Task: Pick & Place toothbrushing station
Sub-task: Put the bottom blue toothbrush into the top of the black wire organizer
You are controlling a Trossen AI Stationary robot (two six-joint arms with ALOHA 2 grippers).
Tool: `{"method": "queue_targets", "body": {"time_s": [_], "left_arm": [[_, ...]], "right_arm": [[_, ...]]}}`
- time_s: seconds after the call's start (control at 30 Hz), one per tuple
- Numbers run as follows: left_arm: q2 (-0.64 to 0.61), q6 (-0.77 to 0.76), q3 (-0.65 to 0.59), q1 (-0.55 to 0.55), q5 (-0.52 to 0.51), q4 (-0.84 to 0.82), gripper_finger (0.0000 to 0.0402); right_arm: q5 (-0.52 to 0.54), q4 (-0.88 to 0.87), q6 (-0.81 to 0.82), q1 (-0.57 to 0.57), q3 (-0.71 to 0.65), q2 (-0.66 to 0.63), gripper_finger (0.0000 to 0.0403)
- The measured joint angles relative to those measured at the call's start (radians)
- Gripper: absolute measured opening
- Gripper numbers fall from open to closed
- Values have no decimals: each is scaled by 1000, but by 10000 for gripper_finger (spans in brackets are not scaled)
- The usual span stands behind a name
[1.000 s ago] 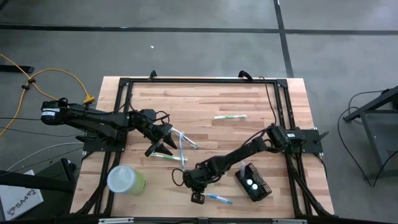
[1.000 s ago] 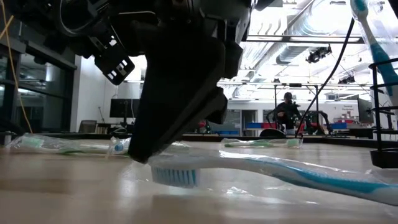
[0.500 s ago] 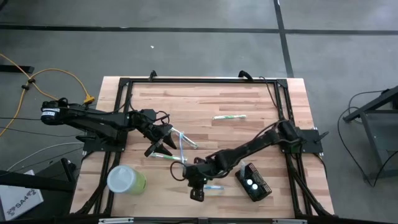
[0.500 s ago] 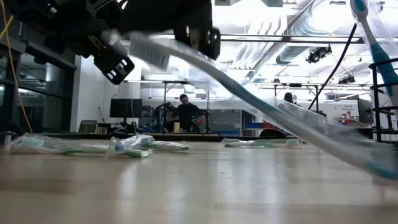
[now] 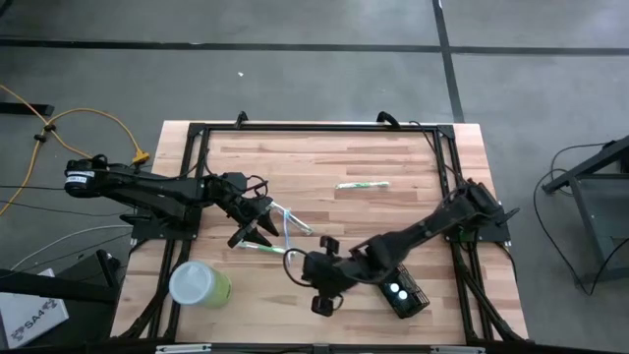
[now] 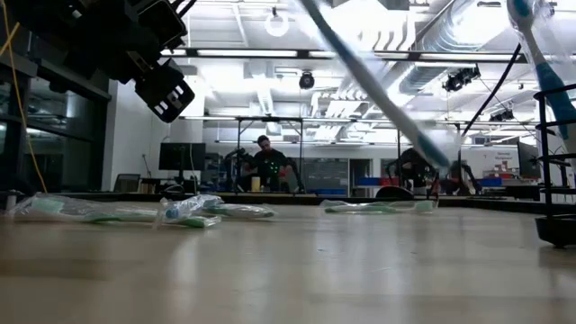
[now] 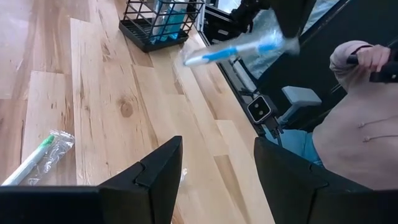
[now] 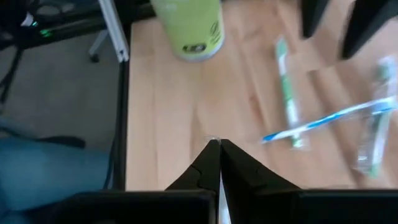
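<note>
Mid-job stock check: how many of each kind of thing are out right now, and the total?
Black wire-mesh holder: 1
Lime-green cup: 1
Loose wrapped toothbrushes on the table: 4 (cluster of three by the left gripper, green one apart)
Wrapped blue toothbrush lifted by the right gripper: 1
Total: 7, plus brushes inside the holder, too hidden to count.

A: Where is the toothbrushing station (image 5: 401, 289) seen?

B: It is seen in the lower right of the high view, set on the wooden tabletop (image 5: 373, 157) near its front edge, at a slant to that edge.

A: How is it described?

B: A small black rectangular wire-mesh box is shown, standing upright. Two pale round tops are visible inside it from above, and blue items are seen through the mesh in the left wrist view.
</note>
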Motion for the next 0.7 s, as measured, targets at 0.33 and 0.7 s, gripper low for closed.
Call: {"method": "queue_targets", "body": {"time_s": [0.33, 0.7], "left_arm": [[0, 0, 0, 0, 0, 0, 195], [0, 0, 0, 0, -1, 0, 195]], "right_arm": [[338, -10, 24, 116, 0, -68, 3], [688, -161, 199, 273, 0, -81, 3]]}}
